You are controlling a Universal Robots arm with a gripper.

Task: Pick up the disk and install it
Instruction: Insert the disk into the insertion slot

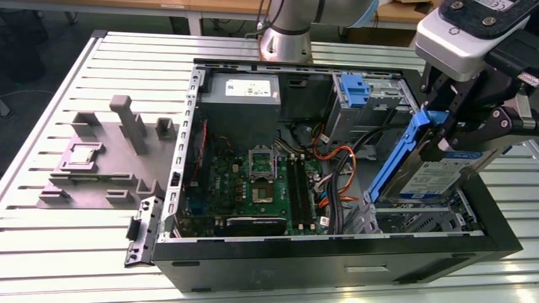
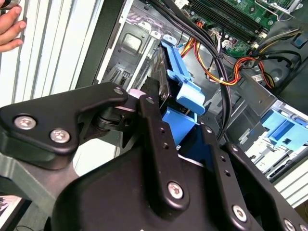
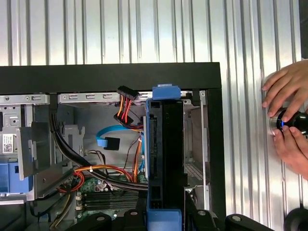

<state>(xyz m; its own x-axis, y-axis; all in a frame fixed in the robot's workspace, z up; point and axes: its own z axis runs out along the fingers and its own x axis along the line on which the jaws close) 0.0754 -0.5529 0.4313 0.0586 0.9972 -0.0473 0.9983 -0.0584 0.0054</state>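
- The gripper (image 1: 461, 134) is clamped onto the disk (image 1: 436, 178). In the second wrist view its fingers (image 2: 155, 126) press the two sides of the blue bracket (image 2: 182, 91), with little gap to spare.
- Taking the open case (image 1: 337, 255) as a dial in the exterior view, the disk hangs at about 4 o'clock, steeply tilted. Its lower end is down by the bay (image 1: 421, 218) and its upper end leans toward 2 o'clock. I cannot tell whether it touches the bay.
- In the first wrist view the disk (image 3: 166, 144) is seen edge-on inside the case wall, with orange and black cables (image 3: 103, 173) just beside it.
- My reading is that the disk is being brought into the bay and is not yet seated.
- To do this well, the tilt should be taken out so the bracket's rails run parallel to the bay walls. Any skew is likely to jam it.
- The lower edge must stay clear of the cables.
- The grip should hold firm on the bracket.
- A person's hand (image 3: 288, 108) rests on a knob (image 3: 294, 123) on the table (image 3: 144, 29), well apart from the disk.
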